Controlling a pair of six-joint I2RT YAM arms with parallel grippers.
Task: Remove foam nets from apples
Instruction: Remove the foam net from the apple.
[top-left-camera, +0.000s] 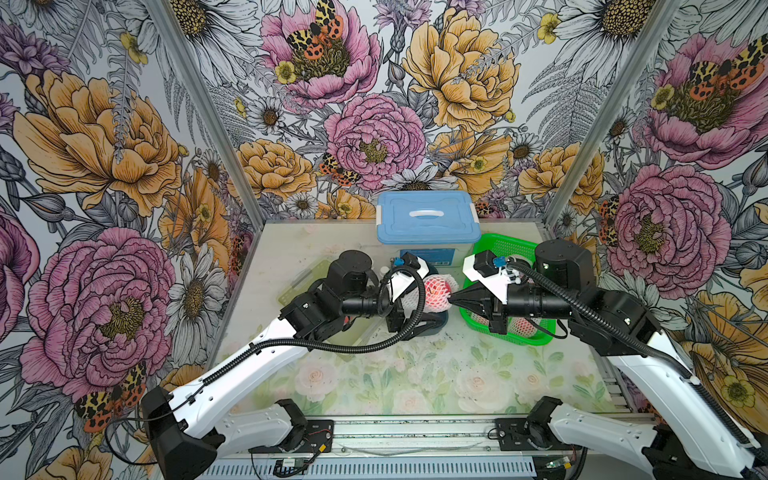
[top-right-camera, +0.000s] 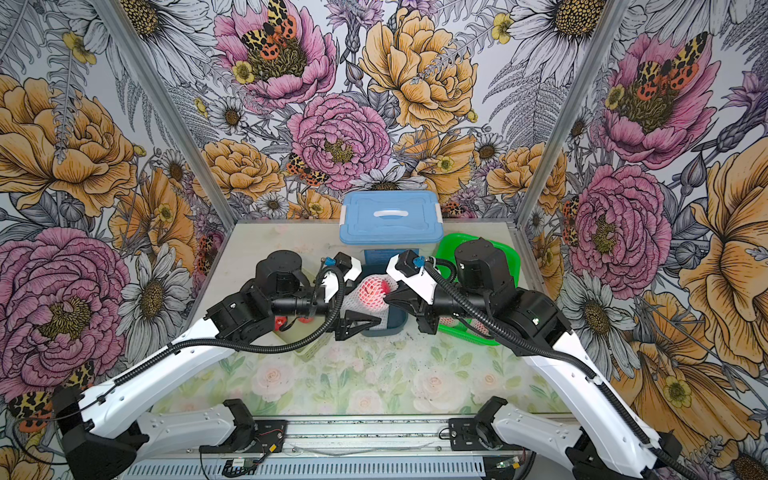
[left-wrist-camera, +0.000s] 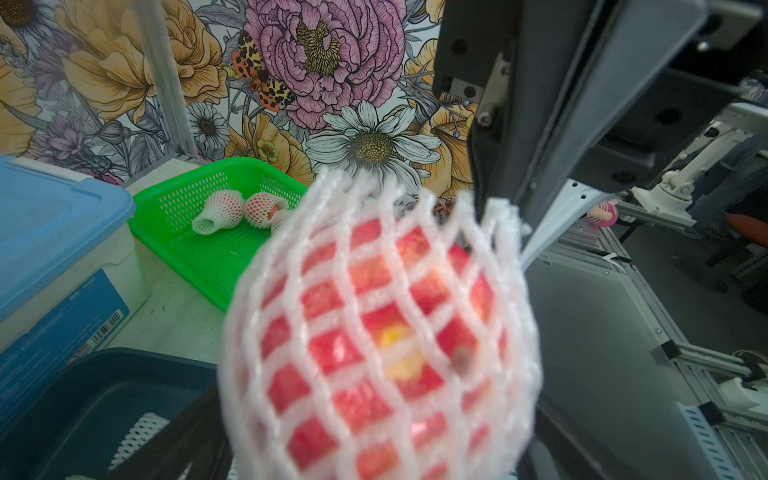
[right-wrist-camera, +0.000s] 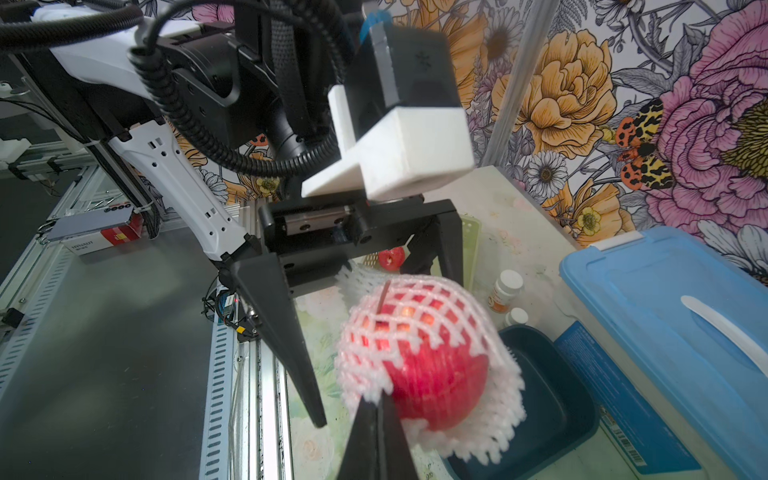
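The right gripper (right-wrist-camera: 376, 411) was pinched shut on the foam net's (right-wrist-camera: 415, 328) edge; the netted apple (right-wrist-camera: 440, 374) sat between the left gripper's (right-wrist-camera: 386, 353) spread jaws.

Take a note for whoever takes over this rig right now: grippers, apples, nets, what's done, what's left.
Right gripper: shut on the frilly end of the white foam mesh net, partly peeled off the glossy red apple, over the dark blue bin.
Left gripper: open, jaws either side of that apple.
Done: one empty net in the bin; bare apples in the pale green tray.
To do: finish this one, then the netted apples in the green lattice basket.
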